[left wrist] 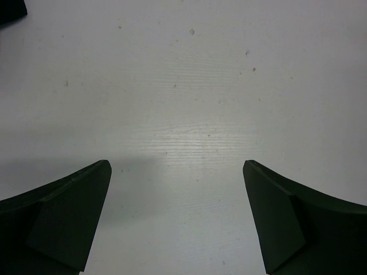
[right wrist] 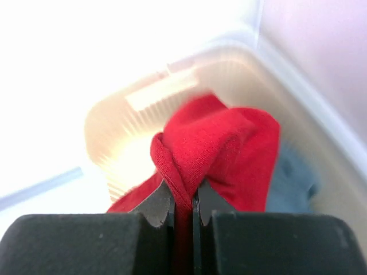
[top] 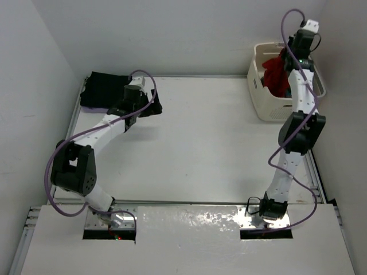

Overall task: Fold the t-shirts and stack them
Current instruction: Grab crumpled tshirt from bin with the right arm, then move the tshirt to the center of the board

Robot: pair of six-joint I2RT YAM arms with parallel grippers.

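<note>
My right gripper (right wrist: 183,200) is shut on a bunched fold of the red t-shirt (right wrist: 221,149) and holds it up over the cream laundry basket (top: 261,106); the red cloth (top: 277,70) hangs below the wrist. A bit of the teal blue t-shirt (right wrist: 292,180) lies in the basket under it. The black t-shirt (top: 100,90) lies flat at the table's far left corner. My left gripper (left wrist: 178,172) is open and empty over bare white table, just right of the black t-shirt (left wrist: 11,11). The lavender t-shirt is under the black one, with only an edge in view.
The basket stands at the far right corner against the wall. White walls close in the table on the left, back and right. The table (top: 206,143) is white with a raised rim.
</note>
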